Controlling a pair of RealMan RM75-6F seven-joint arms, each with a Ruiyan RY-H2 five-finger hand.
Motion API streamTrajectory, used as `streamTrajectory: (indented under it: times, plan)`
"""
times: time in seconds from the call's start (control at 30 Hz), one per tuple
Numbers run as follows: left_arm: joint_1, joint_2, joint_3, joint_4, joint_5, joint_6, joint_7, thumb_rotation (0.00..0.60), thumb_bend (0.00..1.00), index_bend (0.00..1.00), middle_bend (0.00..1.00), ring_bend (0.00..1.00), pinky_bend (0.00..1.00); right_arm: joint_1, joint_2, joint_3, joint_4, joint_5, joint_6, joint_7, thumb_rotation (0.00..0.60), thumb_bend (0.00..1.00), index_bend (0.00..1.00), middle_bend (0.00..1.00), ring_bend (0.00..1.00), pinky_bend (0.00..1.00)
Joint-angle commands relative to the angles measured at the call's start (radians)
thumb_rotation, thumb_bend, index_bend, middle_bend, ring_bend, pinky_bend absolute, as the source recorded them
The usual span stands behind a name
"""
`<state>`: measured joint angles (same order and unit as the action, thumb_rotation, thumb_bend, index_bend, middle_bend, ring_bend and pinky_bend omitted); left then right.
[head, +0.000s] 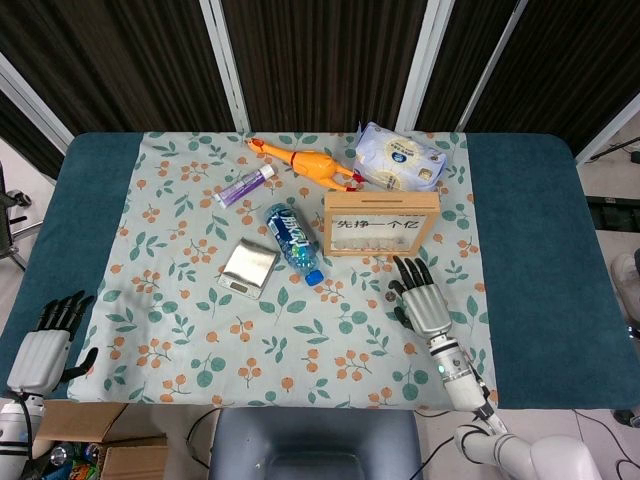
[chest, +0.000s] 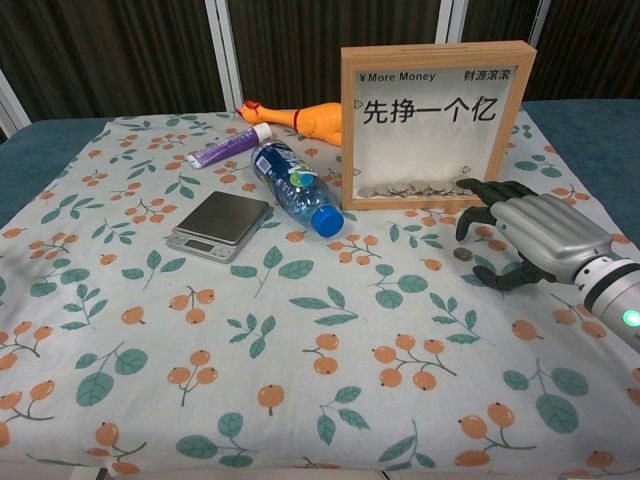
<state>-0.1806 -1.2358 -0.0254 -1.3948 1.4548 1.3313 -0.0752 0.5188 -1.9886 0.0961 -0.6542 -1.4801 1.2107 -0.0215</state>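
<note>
right hand (chest: 535, 232) down on the cloth at a coin (chest: 462, 254) – fingers partly closed, wooden money box (chest: 432, 124) just ahead, left hand (head: 40, 347) idling open

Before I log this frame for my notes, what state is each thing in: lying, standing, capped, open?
Right hand: partly closed, index finger and thumb curled around a coin on the cloth.
Left hand: open, at the table edge.
Coin frame: upright, coins inside.
Water bottle: lying, capped.
Purple tube: lying, capped.
Scale: flat.
Rubber chicken: lying.
Wipes pack: lying.
</note>
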Motion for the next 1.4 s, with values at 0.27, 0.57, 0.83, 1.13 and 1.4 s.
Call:
streamTrajectory:
  times: [0.27,0.57,0.83,1.13,1.4]
  plan:
    - [-0.001,0.0,-0.001,0.0,-0.001,0.0,0.001,0.6,0.37,0.0,0.0,0.0,0.0,0.007,-0.011,0.001,0.018,-0.002,-0.009,0.003,0.6,0.4,0.53,0.05,0.0,0.0]
    - [0.0,0.003,0.001,0.001,0.0,-0.002,-0.002,0.6,0.37,0.0,0.0,0.0,0.0,0.009,-0.015,0.001,0.022,0.002,-0.025,0.0,0.6,0.4,0.53,0.05,0.0,0.0]
    - [-0.003,0.009,0.004,-0.002,0.005,-0.007,-0.007,0.6,0.37,0.0,0.0,0.0,0.0,0.013,-0.01,0.004,0.012,0.01,-0.048,-0.001,0.6,0.4,0.52,0.05,0.0,0.0]
    - [-0.006,0.014,0.005,-0.007,0.005,-0.012,-0.008,0.6,0.38,0.0,0.0,0.0,0.0,0.021,0.012,0.011,-0.02,0.021,-0.074,-0.01,0.6,0.4,0.56,0.05,0.0,0.0]
    - [-0.008,0.016,0.004,-0.013,0.0,-0.017,0.001,0.6,0.38,0.0,0.0,0.0,0.0,0.034,0.03,0.02,-0.045,0.028,-0.092,-0.026,0.6,0.4,0.62,0.06,0.0,0.0]
